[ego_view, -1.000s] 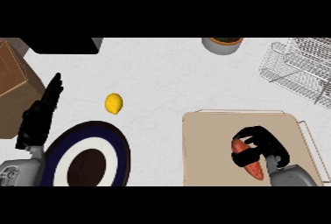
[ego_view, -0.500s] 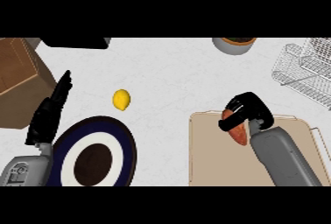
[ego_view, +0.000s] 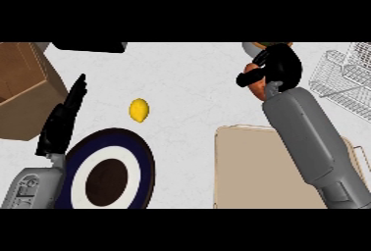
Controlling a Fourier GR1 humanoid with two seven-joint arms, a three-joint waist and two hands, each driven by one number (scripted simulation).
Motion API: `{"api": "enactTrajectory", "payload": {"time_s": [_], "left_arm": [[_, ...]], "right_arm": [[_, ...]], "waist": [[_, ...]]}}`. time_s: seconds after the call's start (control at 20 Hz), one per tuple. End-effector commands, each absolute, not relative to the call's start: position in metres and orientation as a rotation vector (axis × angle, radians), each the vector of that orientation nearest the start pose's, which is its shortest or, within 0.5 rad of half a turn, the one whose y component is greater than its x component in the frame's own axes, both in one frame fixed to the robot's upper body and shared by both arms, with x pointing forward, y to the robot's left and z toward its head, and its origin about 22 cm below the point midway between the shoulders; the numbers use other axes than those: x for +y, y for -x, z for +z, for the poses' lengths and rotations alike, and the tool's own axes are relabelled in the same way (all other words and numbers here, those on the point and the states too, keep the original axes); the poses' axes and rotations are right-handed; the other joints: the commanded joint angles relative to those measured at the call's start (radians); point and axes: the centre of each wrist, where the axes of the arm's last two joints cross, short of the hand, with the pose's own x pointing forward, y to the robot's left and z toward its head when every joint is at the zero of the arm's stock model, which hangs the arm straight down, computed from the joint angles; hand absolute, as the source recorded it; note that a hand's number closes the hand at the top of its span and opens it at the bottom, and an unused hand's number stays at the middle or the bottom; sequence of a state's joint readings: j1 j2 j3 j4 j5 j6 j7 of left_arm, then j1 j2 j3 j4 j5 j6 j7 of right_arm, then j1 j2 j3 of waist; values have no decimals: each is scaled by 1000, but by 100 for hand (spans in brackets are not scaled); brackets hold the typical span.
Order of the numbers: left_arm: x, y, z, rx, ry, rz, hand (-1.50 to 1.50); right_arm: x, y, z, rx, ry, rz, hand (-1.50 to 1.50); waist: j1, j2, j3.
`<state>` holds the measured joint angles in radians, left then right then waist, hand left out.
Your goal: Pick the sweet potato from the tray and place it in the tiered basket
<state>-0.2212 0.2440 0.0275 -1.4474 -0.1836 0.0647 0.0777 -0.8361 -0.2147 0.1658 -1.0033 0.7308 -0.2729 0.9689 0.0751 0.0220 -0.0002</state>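
My right hand (ego_view: 279, 66) is curled round the orange sweet potato (ego_view: 255, 84), of which only a part shows under the fingers. It holds it above the counter, beyond the far edge of the beige tray (ego_view: 246, 171) and left of the wire tiered basket (ego_view: 340, 78). The tray lies bare at the lower right, partly under my right forearm. My left hand (ego_view: 62, 122) rests open at the left, fingers straight and pointing away, beside the plate.
A yellow lemon (ego_view: 139, 109) lies mid-counter. A dark blue plate (ego_view: 109, 174) with a white ring sits at the lower left. A brown box (ego_view: 22, 93) stands at the left, a dark object (ego_view: 91, 47) at the top edge, and a grey bowl (ego_view: 253, 47) behind my right hand.
My right hand has lifted the sweet potato off the tray and carried it away from me, toward the basket. The left hand has stayed resting.
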Motion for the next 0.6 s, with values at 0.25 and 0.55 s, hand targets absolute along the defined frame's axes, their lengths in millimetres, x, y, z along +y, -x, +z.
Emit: {"api": "enactTrajectory", "payload": {"time_s": [0.25, 0.55], "left_arm": [[277, -298, 49, -1572, -383, -275, 0], [305, -288, 38, -1540, -421, -245, 0]], "right_arm": [[-145, -447, 201, -1265, 1358, 72, 150], [-174, -462, 250, -1128, 1543, 121, 150]], "waist": [[-25, -9, 0], [-45, -15, -1]]}}
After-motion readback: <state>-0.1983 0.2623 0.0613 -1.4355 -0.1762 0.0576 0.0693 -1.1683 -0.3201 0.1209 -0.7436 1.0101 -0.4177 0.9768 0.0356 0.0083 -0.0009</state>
